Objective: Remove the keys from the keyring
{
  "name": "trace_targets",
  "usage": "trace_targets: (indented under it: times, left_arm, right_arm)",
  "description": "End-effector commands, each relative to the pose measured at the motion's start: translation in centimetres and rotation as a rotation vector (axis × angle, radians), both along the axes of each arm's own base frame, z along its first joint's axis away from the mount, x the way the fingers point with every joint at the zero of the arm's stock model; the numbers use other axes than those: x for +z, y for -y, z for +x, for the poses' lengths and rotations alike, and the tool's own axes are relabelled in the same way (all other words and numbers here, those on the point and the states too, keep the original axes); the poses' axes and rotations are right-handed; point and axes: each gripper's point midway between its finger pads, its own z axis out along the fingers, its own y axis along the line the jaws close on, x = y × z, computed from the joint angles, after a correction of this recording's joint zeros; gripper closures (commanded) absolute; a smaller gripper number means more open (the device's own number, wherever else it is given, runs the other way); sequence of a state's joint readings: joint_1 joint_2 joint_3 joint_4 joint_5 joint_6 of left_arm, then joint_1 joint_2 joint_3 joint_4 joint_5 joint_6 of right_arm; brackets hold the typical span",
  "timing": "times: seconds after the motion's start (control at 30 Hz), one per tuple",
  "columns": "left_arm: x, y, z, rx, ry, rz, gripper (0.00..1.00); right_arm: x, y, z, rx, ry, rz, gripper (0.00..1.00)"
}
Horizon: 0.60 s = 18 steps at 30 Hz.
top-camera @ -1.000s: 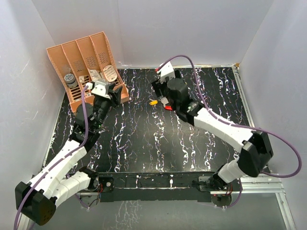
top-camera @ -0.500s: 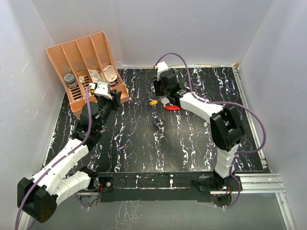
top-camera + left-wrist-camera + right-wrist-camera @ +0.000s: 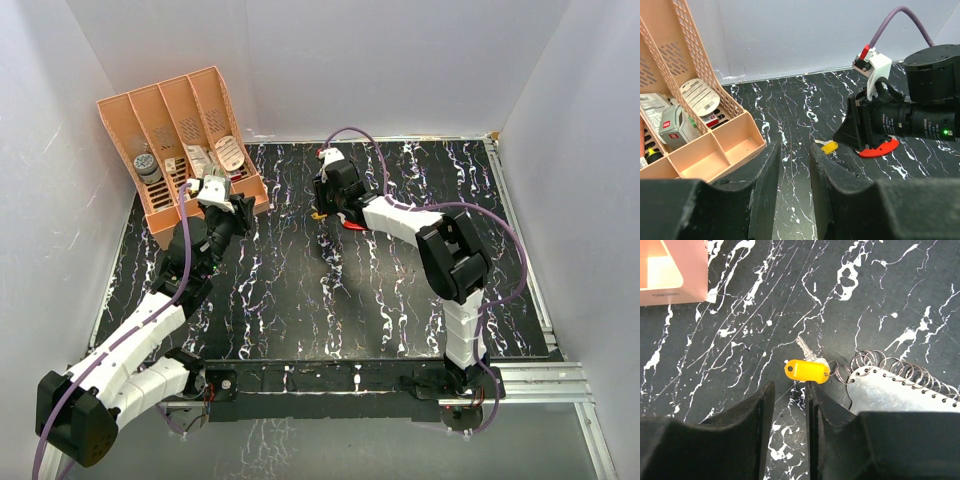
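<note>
The yellow-headed key [image 3: 807, 371] lies flat on the black marbled table, its silvery blade [image 3: 804, 348] pointing up-left. A small wire keyring [image 3: 842, 372] links it to a silvery-white plate [image 3: 890, 392] edged with several rings. My right gripper [image 3: 789, 390] hovers just above the yellow head, its jaws a narrow gap apart and empty. In the top view the right gripper [image 3: 322, 203] stands over the yellow key [image 3: 319, 214] and a red piece [image 3: 352, 224]. My left gripper [image 3: 794, 152] is open and empty, some way left of the key [image 3: 829, 147]. The red-headed key cannot be made out.
An orange divided organiser [image 3: 170, 140] with small packets stands at the back left, close to the left gripper [image 3: 243, 205]. Its corner shows in the right wrist view [image 3: 670, 270]. White walls enclose the table on three sides.
The right arm folded back and leftward, bringing its gripper over the yellow key and hiding part of the red piece. The left gripper shifted slightly toward the middle.
</note>
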<state>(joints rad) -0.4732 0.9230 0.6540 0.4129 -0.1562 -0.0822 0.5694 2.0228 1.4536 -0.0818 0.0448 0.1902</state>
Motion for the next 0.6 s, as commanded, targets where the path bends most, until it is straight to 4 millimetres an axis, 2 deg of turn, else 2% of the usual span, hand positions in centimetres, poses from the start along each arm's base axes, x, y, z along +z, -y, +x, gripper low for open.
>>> trace_targets:
  times: [0.0, 0.2, 0.43, 0.57]
  left_arm:
    - [1.3, 0.0, -0.4, -0.013, 0.037, -0.016, 0.71]
    - [1.3, 0.0, -0.3, -0.014, 0.035, -0.011, 0.70]
    - [1.0, 0.0, -0.2, -0.012, 0.031, -0.008, 0.70]
    - [0.9, 0.2, -0.1, -0.017, 0.029, -0.010, 0.70]
  right_arm:
    - [2.0, -1.4, 1.8, -0.030, 0.045, 0.098, 0.68]
    - [0.6, -1.1, 1.9, -0.069, 0.016, 0.098, 0.59]
    - [-0.9, 0.0, 0.9, -0.120, -0.014, 0.094, 0.57]
    - [-1.4, 0.8, 1.0, -0.157, -0.016, 0.076, 0.57]
